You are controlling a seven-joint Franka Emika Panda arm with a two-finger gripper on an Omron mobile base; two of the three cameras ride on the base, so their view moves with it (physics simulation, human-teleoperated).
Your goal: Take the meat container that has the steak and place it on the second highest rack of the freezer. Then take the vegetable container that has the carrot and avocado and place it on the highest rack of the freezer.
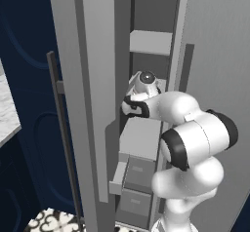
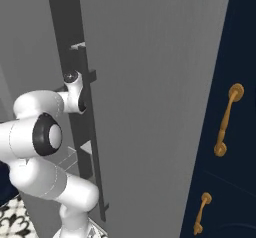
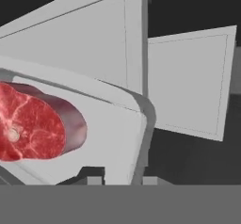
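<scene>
A red marbled steak (image 3: 33,126) lies in the white meat container (image 3: 113,133), seen close up in the hand view. My gripper (image 3: 122,180) straddles the tray's near rim, with a small gap showing between one fingertip (image 3: 94,180) and the rim wall. The arm reaches into the open freezer (image 1: 146,11), its wrist (image 1: 142,81) between an upper rack (image 1: 149,42) and a lower rack (image 1: 141,136). From the right, the wrist (image 2: 74,82) pokes past the freezer's edge. What the tray rests on is hidden. The vegetable container, carrot and avocado are out of view.
The freezer door (image 1: 88,80) stands open to the left, its dark bar handle (image 1: 61,128) facing out. Grey drawers (image 1: 139,172) sit under the racks. Navy cabinets with brass handles (image 2: 227,119) stand to the right. A marble counter corner (image 1: 7,114) is at far left.
</scene>
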